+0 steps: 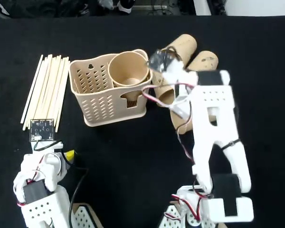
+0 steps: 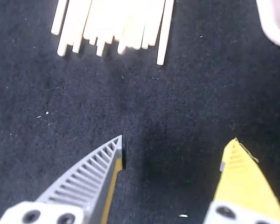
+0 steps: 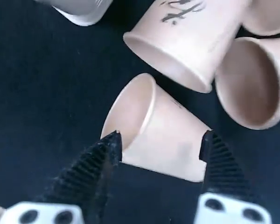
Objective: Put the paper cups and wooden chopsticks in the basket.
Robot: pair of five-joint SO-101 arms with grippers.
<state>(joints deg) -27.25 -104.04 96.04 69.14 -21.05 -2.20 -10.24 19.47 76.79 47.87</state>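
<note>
Beige plastic, the basket [image 1: 107, 102] stands at the upper middle of the high view on the black table [image 1: 133, 156], with one paper cup [image 1: 128, 69] already upright inside it. I'd call the job barely begun. At least three more cups [image 1: 183, 45] lie on their sides just right of the basket, and the wooden chopsticks [image 1: 46, 90] lie bundled at the upper left, none of them in yet. The right claw [image 3: 161, 135] is spread to either side of a tipped cup [image 3: 172, 149], not squeezing it as far as I can tell. The left claw [image 2: 177, 140] hangs spread over bare table near the chopstick ends. One lying cup carries a dark printed mark [image 3: 177, 9], too partial to read.
</note>
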